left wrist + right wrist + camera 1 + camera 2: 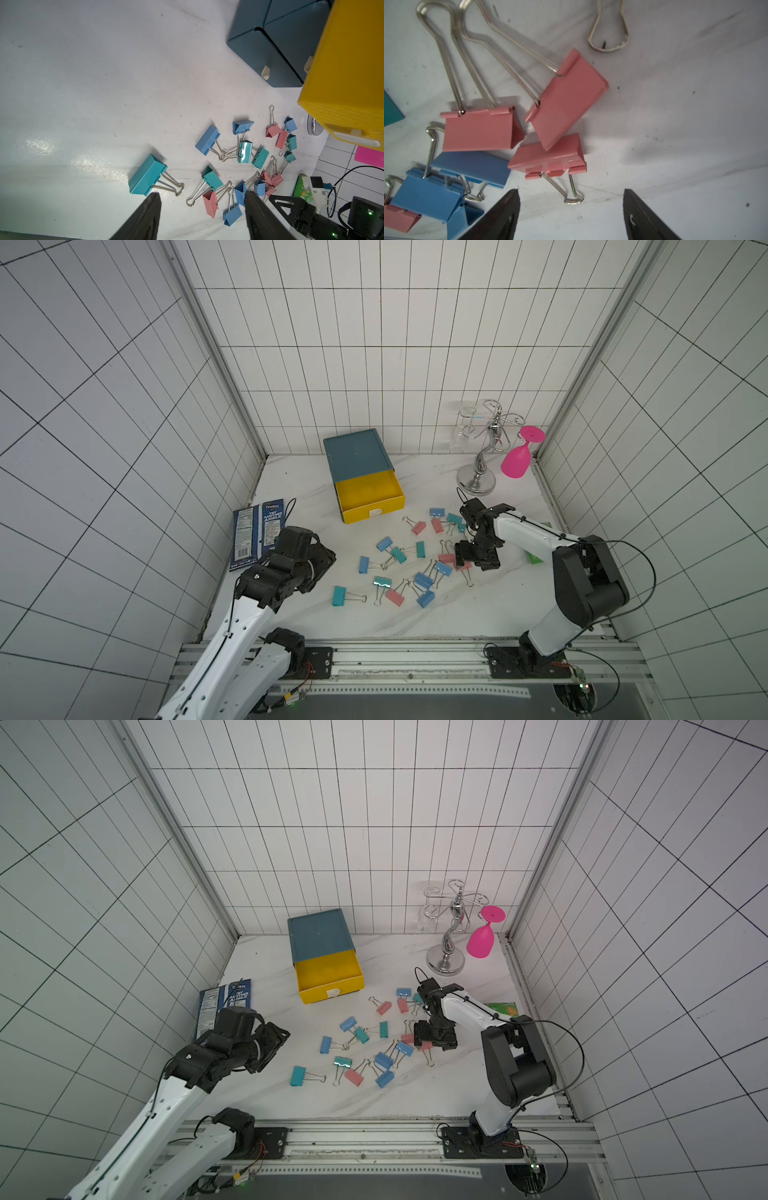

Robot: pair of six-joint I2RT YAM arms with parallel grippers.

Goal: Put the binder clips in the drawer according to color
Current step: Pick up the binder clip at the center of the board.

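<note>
Several pink, light-blue and teal binder clips point(415, 568) lie scattered on the white table in both top views. The drawer point(357, 452) cabinet stands at the back, its yellow top drawer point(370, 497) pulled out and empty. My right gripper point(473, 562) points down over a cluster of pink clips point(548, 160); it is open, and that clip's wire loop point(574, 199) lies between the fingertips, untouched. My left gripper point(318, 566) hangs open and empty left of the pile, beside a large teal clip point(147, 178). In the wrist views both the left gripper point(202, 193) and the right gripper point(570, 190) hold nothing.
A blue snack bag point(257, 533) lies flat at the left edge. A silver glass rack point(482, 456) with a pink plastic wine glass point(517, 460) stands at the back right. A green packet point(503, 1009) lies partly under my right arm. Tiled walls close three sides.
</note>
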